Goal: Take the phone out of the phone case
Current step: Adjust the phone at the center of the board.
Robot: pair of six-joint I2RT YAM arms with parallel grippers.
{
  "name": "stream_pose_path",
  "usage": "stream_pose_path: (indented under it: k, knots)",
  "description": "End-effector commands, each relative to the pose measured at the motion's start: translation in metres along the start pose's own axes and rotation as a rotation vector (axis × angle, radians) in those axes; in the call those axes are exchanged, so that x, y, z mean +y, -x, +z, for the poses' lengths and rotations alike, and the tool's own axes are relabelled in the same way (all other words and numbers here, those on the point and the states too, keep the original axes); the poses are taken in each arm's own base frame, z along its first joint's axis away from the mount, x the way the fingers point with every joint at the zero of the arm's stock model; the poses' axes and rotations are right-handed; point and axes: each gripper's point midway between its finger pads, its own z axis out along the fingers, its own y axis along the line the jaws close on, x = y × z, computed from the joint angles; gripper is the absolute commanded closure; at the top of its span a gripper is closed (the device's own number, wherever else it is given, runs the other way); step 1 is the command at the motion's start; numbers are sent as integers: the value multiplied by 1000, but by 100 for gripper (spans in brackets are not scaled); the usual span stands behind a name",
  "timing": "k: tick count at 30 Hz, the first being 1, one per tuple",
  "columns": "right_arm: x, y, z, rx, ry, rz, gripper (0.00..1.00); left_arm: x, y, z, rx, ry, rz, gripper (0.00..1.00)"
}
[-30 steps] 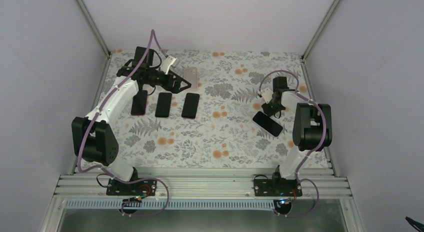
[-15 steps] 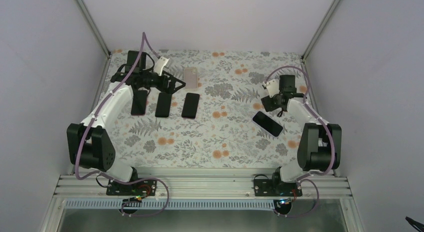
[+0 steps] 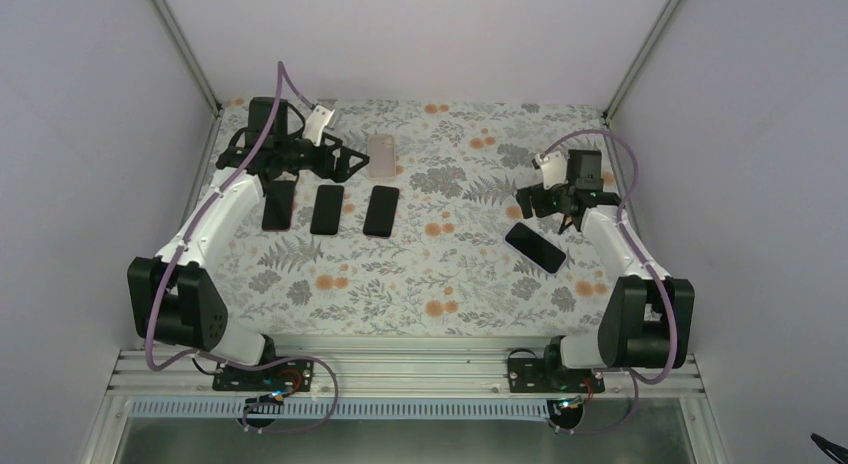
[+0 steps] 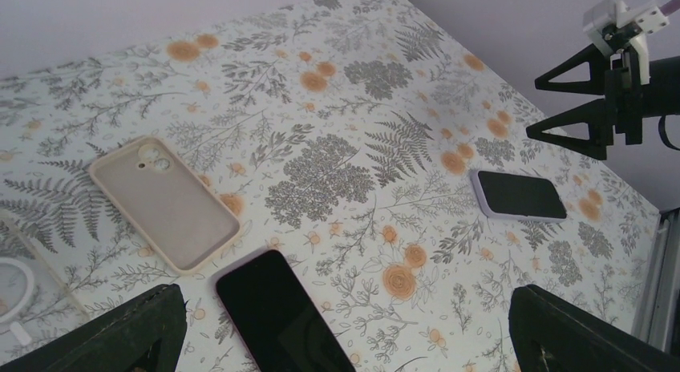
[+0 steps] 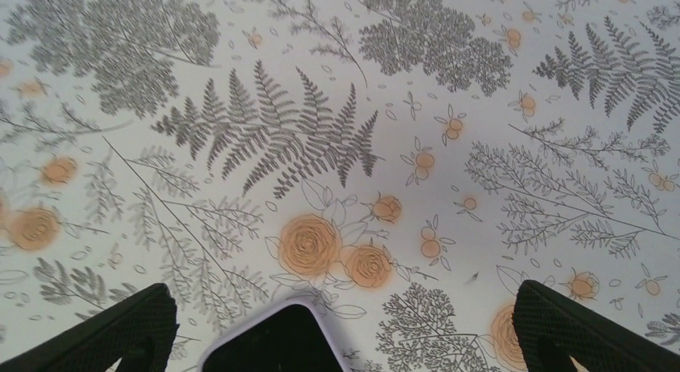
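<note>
Cased phone (image 4: 519, 194) flat near right claw (image 4: 533, 107), arm (image 3: 612, 236) extended, jaws wide apart, empty.

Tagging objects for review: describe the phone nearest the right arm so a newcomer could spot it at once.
On the floral table, look right, beside the right arm. A black-screened phone with a pale rim lies there; unlike the row of three dark phones on the left, it sits alone and slanted.

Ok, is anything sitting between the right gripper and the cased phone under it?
Nothing visible. The right gripper hangs open over the far end of the cased phone, with only floral tablecloth around it; the other phones and the empty case lie off to the left.
</note>
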Motion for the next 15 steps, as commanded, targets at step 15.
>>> stream_pose_path:
  k: [15]
  knots:
    - [16, -4, -10, -49, 158, 229, 1, 2, 9, -14, -46, 55, 48, 0]
